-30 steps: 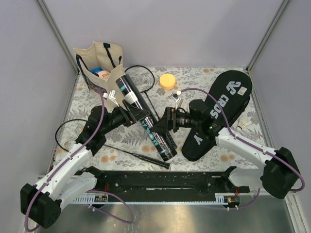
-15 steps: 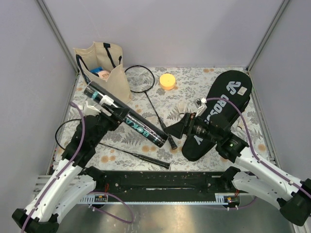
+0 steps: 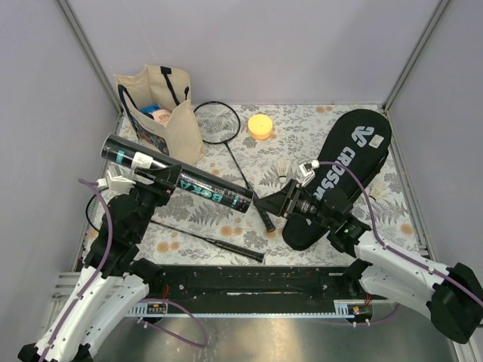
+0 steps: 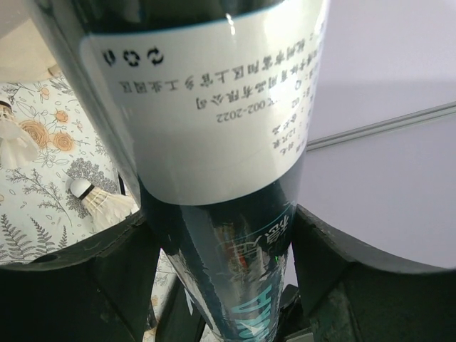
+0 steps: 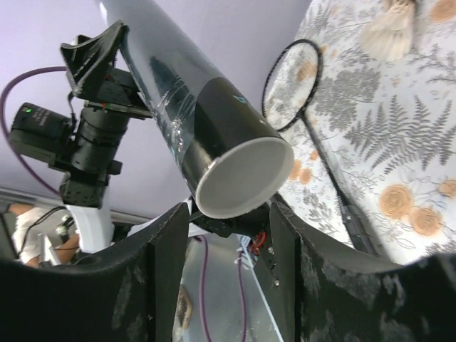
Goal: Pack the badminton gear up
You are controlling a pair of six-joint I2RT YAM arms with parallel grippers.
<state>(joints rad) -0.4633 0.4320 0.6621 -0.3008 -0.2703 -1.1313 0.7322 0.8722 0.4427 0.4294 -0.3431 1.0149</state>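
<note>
The left gripper [image 3: 158, 178] clamped the long black tube [image 3: 207, 188], raised just in front of the tote bag [image 3: 181, 130], while the right gripper [image 3: 264, 204] was just short of its capped end farthest from the bag, closure undeterminable, where an uneven pinch might wrench the tube loose.

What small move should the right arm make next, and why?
Probably move the right gripper over to the tube's near end and close on its cap to pull it off. The left gripper holds the tube lifted, with its white-capped end facing the right gripper, whose fingers stand apart and appear to grip nothing.
</note>
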